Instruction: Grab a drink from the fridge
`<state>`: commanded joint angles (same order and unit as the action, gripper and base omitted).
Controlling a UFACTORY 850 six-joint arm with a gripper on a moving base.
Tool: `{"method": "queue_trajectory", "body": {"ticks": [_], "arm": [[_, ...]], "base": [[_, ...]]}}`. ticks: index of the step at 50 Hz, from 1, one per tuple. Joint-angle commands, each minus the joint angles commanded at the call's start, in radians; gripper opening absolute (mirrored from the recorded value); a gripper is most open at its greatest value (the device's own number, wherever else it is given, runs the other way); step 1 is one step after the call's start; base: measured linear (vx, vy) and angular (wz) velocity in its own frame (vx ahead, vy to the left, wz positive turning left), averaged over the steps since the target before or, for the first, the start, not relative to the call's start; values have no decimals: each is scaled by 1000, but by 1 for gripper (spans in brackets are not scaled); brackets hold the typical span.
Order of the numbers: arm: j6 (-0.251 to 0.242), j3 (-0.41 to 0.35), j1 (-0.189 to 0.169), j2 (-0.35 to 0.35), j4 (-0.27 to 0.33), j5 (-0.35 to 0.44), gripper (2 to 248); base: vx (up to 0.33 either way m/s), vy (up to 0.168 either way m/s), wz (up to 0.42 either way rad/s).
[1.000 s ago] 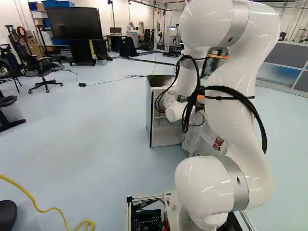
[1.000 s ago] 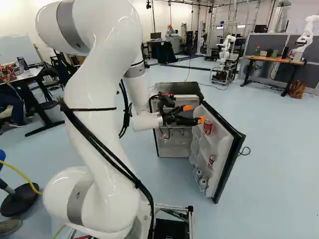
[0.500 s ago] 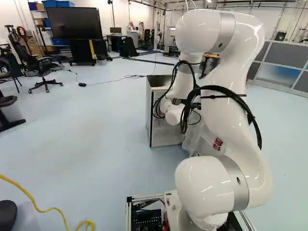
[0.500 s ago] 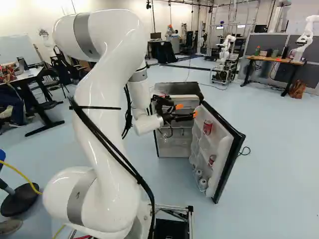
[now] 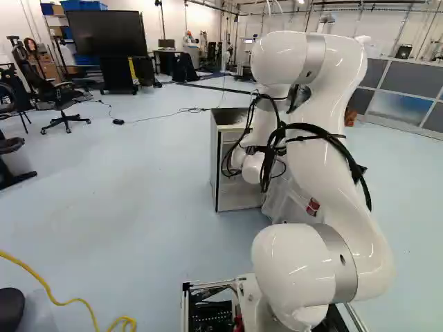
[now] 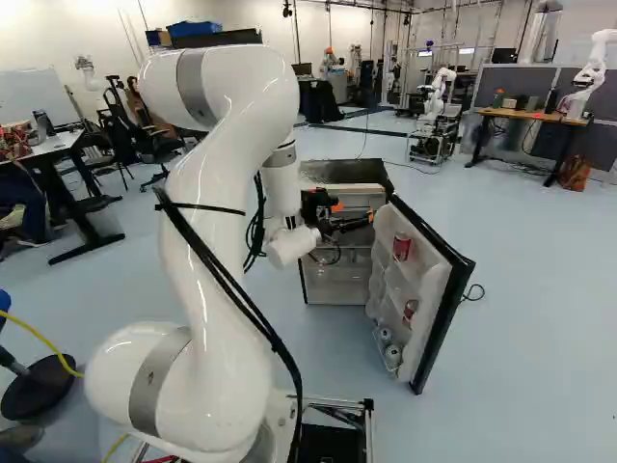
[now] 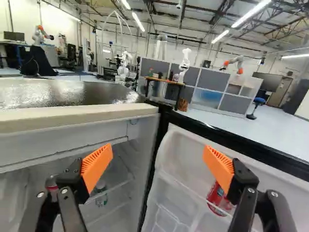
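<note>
End effector (image 6: 353, 213) near the upper front of the open fridge (image 6: 342, 172), fingers spread wide apart, orange pads (image 7: 97, 166) facing each other across the gap. Ahead between them in the wrist view, the seam between the cabinet and the swung-out door (image 6: 429, 275). Drinks in the door: an upper red can (image 6: 401, 247) standing in a high rack, a lower red can (image 6: 411, 310) below, and pale round-topped containers (image 6: 389, 345) near the bottom. Beyond the door-side finger in the wrist view, part of a red can in its rack, clear of any grip. Inside the cabinet, a green-and-clear container (image 7: 101, 193) on a shelf and, partly hidden by the other finger, a red object (image 7: 51, 182). White arm (image 6: 212, 251) rising to the left of the fridge in the right base view, bent at the top and down toward the cabinet. Farther off, at the right of that view, another robot (image 6: 590, 72) by a wooden-topped table (image 6: 535, 117), with a brown bag (image 6: 575, 174) on the floor.
</note>
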<state>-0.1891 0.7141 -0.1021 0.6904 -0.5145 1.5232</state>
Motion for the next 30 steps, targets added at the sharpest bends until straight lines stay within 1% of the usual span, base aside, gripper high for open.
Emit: {"method": "queue_trajectory", "body": {"ticks": [30], "arm": [[0,29,-4,84,315,2,247]], "base": [[0,0,0]]}}
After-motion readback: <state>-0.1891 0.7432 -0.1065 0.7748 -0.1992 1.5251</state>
